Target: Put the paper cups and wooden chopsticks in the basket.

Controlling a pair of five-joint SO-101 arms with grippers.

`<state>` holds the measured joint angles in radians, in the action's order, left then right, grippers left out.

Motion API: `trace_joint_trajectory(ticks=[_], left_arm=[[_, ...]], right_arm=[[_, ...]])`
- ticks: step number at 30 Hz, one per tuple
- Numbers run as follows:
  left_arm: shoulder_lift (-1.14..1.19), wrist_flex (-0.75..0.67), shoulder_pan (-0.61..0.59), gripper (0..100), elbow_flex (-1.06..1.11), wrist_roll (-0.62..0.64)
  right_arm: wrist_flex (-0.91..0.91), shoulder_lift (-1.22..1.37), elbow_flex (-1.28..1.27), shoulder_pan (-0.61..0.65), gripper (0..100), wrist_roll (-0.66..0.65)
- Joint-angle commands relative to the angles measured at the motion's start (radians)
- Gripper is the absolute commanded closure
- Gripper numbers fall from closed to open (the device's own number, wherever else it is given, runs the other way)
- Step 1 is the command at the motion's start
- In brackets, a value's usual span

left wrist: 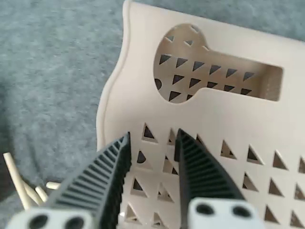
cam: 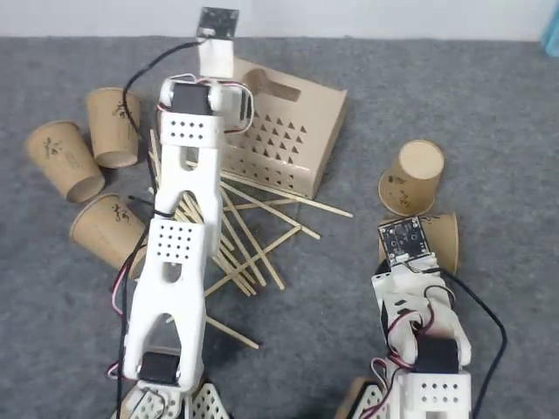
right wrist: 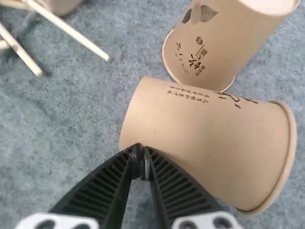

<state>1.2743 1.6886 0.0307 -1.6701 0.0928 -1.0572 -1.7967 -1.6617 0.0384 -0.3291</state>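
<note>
The beige perforated basket [cam: 288,122] lies on its side at the back of the grey mat. My left gripper [left wrist: 153,137] hovers open right over the basket's wall [left wrist: 214,124] near the handle cut-out, with nothing between its fingers. Wooden chopsticks [cam: 240,231] lie scattered in front of the basket, partly under the left arm [cam: 179,253]. My right gripper [right wrist: 141,155] is shut, its tips touching the bottom edge of a paper cup lying on its side [right wrist: 209,143] [cam: 443,240]. An upside-down cup [right wrist: 224,38] [cam: 410,179] stands just beyond it.
Three more paper cups lie on their sides at the left [cam: 61,160] [cam: 115,127] [cam: 105,229]. A few chopstick ends [right wrist: 57,28] reach toward the right arm's side. Bare grey mat [cam: 332,288] lies between the two arms.
</note>
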Motion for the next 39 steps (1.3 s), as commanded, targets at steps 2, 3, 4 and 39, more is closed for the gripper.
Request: trace_joint_trajectory(ticks=[2, 3, 4, 39], left_arm=[[-0.087, 0.063, 0.060, 85, -0.007, 0.005], [-0.107, 0.063, 0.052, 84, -0.007, 0.003], [-0.127, 0.063, 0.040, 84, -0.007, 0.003], [0.192, -0.568, -0.081, 71, -0.002, 0.054]], right_arm=[[-0.005, -0.008, -0.020, 0.001, 98.9, -0.012], [-0.007, -0.008, -0.020, 0.001, 98.9, -0.012], [-0.015, -0.010, -0.020, 0.001, 98.9, -0.012], [-0.036, -0.016, -0.020, 0.004, 98.9, -0.012]])
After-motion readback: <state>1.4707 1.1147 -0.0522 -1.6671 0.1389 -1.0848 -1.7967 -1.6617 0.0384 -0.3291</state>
